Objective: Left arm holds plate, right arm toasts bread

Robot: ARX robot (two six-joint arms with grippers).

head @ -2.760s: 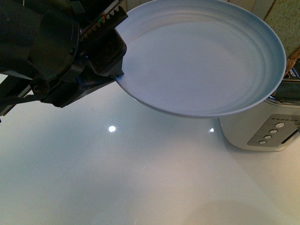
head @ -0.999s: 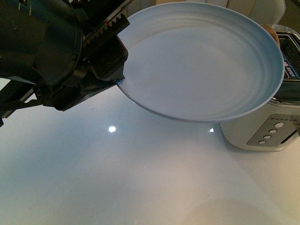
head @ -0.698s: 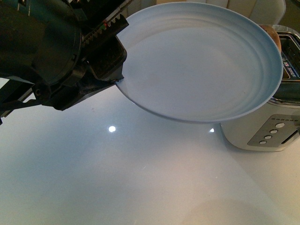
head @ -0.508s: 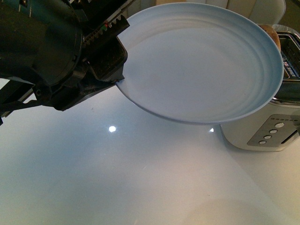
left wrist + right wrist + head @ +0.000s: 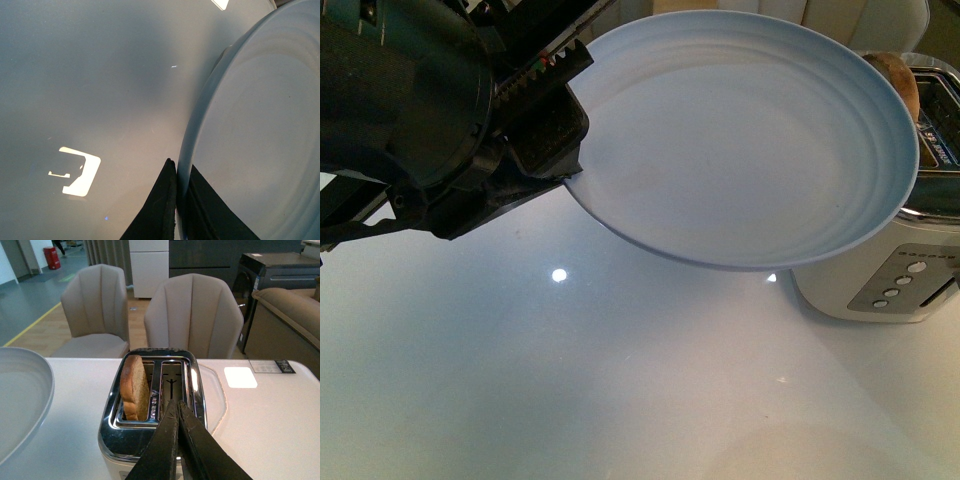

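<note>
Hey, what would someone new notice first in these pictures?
The big pale blue plate, held above the white table by the left pincer clamped on its rim. Next, the bread slice standing in one slot of the chrome toaster beside the plate, with the right pincer shut and empty near the toaster.

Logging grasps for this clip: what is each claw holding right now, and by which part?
The left claw clamps the plate by its rim. The right claw is shut and holds nothing; the bread stands in the toaster slot, unheld.
</note>
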